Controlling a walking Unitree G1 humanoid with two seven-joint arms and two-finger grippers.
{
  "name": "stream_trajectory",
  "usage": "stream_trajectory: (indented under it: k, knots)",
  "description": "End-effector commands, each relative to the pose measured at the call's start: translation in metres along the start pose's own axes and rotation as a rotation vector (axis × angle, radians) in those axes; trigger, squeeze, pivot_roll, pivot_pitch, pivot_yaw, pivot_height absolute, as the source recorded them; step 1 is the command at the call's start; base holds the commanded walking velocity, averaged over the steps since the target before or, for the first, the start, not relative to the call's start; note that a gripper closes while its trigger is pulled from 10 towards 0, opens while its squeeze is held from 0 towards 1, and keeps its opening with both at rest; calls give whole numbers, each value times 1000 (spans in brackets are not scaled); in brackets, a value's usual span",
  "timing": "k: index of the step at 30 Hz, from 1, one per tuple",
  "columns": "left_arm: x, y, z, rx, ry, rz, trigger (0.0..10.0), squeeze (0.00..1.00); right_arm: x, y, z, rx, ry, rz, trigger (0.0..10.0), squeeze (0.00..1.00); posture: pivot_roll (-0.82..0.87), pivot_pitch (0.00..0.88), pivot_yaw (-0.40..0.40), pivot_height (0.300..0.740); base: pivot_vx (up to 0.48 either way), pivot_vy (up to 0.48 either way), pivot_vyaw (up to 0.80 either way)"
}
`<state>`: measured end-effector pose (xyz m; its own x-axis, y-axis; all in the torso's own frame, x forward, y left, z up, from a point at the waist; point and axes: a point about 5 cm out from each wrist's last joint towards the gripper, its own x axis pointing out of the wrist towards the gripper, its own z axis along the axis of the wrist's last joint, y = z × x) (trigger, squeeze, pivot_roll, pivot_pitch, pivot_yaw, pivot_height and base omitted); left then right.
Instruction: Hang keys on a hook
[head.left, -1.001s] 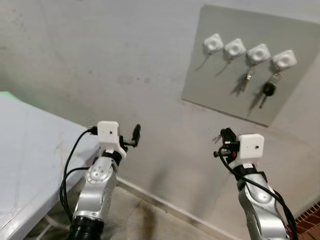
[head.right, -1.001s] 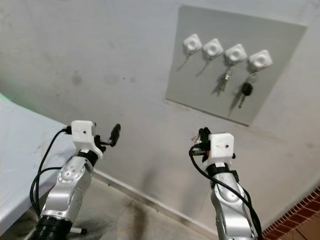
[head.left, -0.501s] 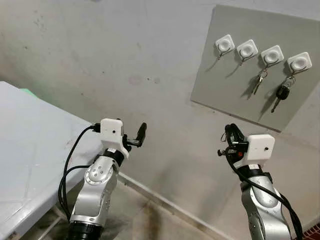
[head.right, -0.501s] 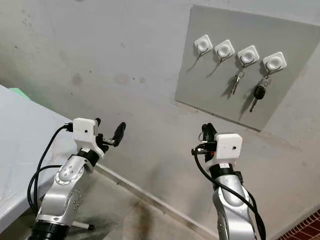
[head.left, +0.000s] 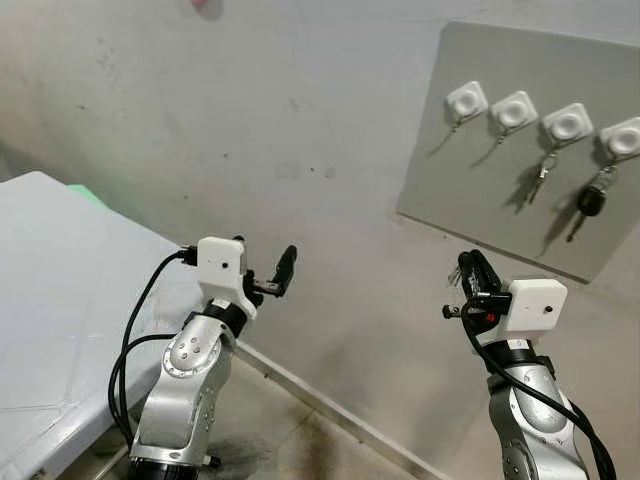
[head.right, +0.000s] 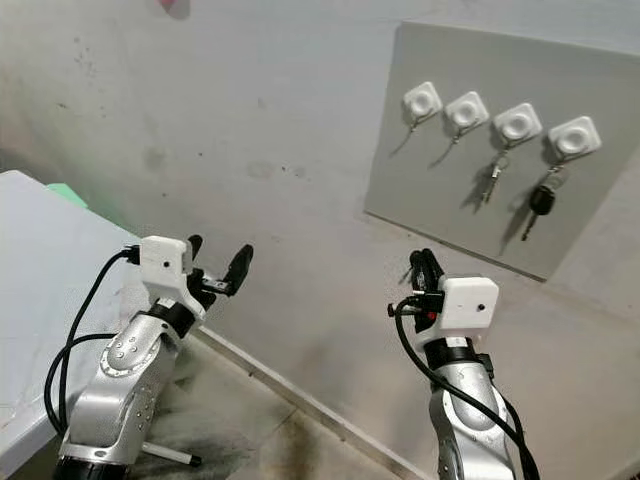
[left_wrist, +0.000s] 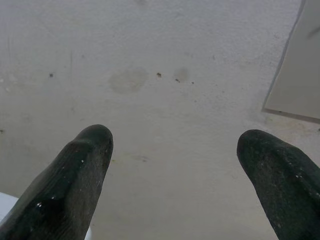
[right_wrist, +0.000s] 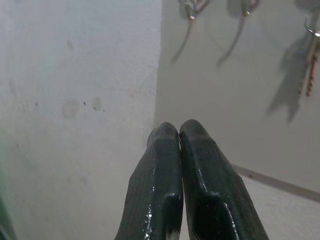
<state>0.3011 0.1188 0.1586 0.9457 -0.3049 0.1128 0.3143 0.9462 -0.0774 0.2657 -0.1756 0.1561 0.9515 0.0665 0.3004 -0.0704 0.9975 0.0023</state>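
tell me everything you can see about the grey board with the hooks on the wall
The grey board is a flat, matte rectangular panel fixed flush to the pale wall, seen tilted in the head views. Four white square hooks sit in a row near its top edge. The two leftmost hooks are bare. The third holds a small silver key and the fourth a black-headed key; both hang down and cast shadows on the board. The right hand is below the board, not touching it.
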Motion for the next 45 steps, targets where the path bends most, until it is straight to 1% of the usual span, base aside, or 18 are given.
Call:
stream_trajectory:
  k: [1, 4, 20, 38, 45]
  knots:
    - [-1, -2, 4, 3, -10, -5, 10000, 0, 0, -1, 4, -1, -9, -6, 10000, 0, 7, 0, -14, 740, 251, 0, 0]
    - [-1, -2, 5, -9, -12, 3, 10000, 0, 0, -1, 4, 1, -10, -3, 10000, 0, 9, 0, -17, 740, 251, 0, 0]
    - [-2, 0, 7, -8, -13, 11, 10000, 0, 0, 2, 4, 8, -7, 3, 10000, 0, 8, 0, -18, 740, 274, 0, 0]
    - [0, -1, 8, -10, -13, 4, 10000, 0, -2, 4, 2, 10, -3, 2, 10000, 0, 5, 0, -15, 740, 319, 0, 0]
    - [0, -1, 9, -11, -19, 1, 10000, 0, -3, 4, 2, 12, -3, 1, 10000, 0, 4, 0, -13, 740, 427, 0, 0]
